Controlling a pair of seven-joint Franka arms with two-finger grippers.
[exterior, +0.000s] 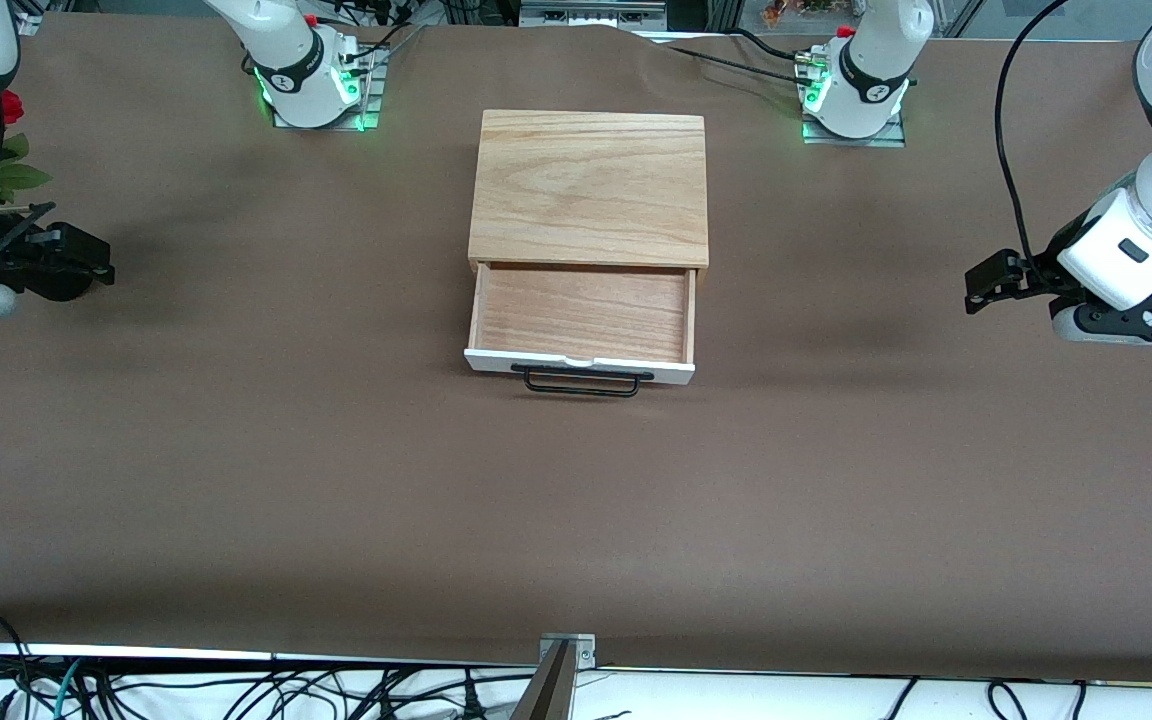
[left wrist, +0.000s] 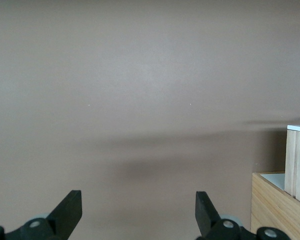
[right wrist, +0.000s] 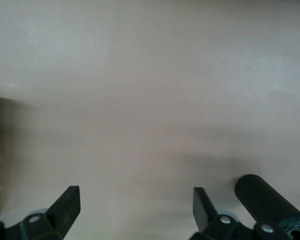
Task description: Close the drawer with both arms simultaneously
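Gripper (left wrist: 138,210) spread; drawer (exterior: 581,325) open.

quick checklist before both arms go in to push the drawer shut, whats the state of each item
1. Drawer pulled out of the wooden box, needs closing: ok.
2. Drawer tray holds nothing to jam: ok.
3. Black wire handle and white front panel unblocked: ok.
4. Left tool open, holding nothing, over the table toward its own end: ok.
5. Right tool open, holding nothing, toward its own end: ok.
6. Tools lined up with the front panel: not ok, both off to the sides.
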